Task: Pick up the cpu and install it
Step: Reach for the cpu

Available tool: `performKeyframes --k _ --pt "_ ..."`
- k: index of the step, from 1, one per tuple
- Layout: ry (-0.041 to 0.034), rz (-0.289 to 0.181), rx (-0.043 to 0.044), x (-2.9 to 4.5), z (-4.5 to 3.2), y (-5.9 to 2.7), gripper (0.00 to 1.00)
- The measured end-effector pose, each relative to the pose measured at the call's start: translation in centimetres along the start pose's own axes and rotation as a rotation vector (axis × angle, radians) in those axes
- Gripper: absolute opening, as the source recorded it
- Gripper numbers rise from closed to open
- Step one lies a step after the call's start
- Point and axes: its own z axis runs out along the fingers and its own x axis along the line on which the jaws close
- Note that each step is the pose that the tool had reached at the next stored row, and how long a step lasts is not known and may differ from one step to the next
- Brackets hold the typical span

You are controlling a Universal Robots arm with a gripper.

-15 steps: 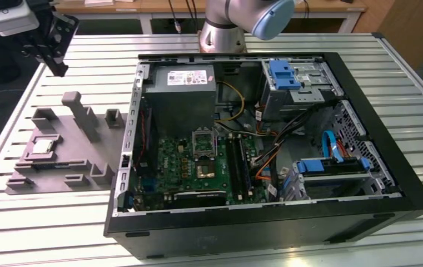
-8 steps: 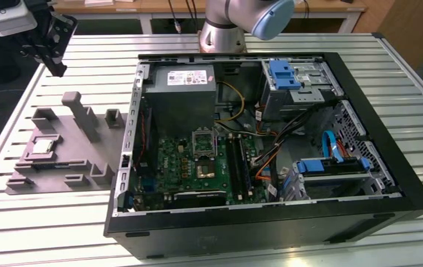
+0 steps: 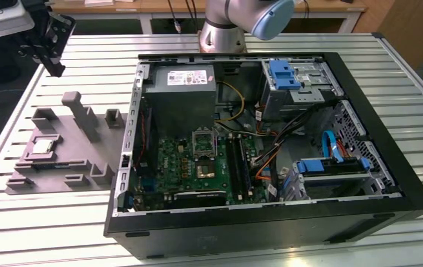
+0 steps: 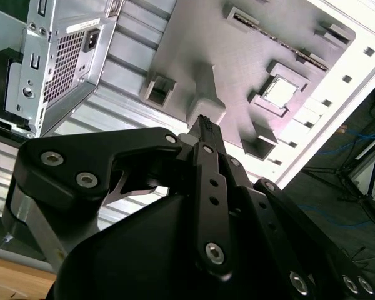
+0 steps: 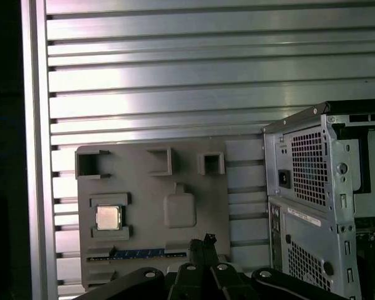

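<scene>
Pick step, not yet begun. The tool hung in the air above the far corner of the slatted tabletop, at the exterior view's left. It stood well apart from the cpu and touched nothing. In both wrist views its fingers met at one narrow tip, so we logged them as together and empty.

The cpu lay flat, silvery face up, in a shallow square recess of the grey fixture plate. The plate sat on the tabletop just beside the open black computer case. In the first wrist view the chip lay off to one side of the tool's line, not under it.

Inside the case, the silver socket frame stood on the green board with no chip that we could make out.

Our judgement: a pick here would need the fingers spread, the tool carried across over the recess, squared to the chip's edges, then lowered gently. The raised recess walls left little room for the fingers.
</scene>
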Motion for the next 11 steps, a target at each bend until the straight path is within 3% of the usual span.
performKeyframes --k 7,11 --pt "0.0001 0.0 0.0 0.21 0.02 -0.02 0.11" --pt "0.0001 0.0 0.0 0.89 0.02 -0.07 0.11"
